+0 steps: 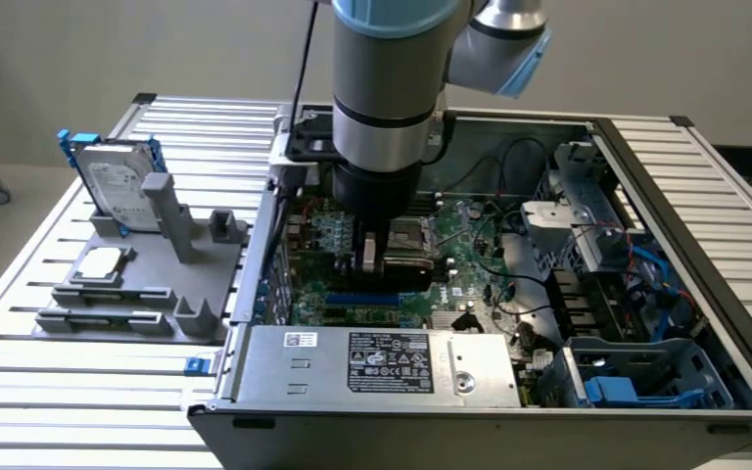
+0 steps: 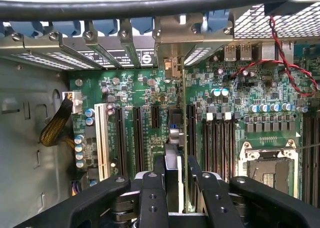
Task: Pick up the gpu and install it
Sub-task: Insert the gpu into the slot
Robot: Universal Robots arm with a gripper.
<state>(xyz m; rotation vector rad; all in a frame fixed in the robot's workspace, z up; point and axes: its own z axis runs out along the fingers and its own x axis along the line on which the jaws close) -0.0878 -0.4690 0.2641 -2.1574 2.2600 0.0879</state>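
Observation:
The gpu (image 2: 176, 123) stands on edge inside the open computer case (image 1: 637, 186), seen along its top edge in the wrist view. Its silver end bracket (image 2: 172, 35) lies against the row of rear slot covers. My gripper (image 2: 175, 180) is shut on the gpu, one black finger (image 2: 159, 170) on each side. In the exterior view the arm reaches straight down into the case. There the gripper (image 1: 373, 257) holds the dark card (image 1: 399, 277) low over the green motherboard (image 1: 474, 230), beside the processor socket. I cannot tell whether the card's edge sits in a slot.
Long black expansion slots (image 2: 137, 138) and a white slot (image 2: 102, 140) run beside the card. A silver power supply (image 1: 376, 362) fills the case's near side. On the exterior view's left, a grey fixture (image 1: 154, 294) holds a hard drive (image 1: 117, 181) in a blue frame and a processor chip (image 1: 102, 259).

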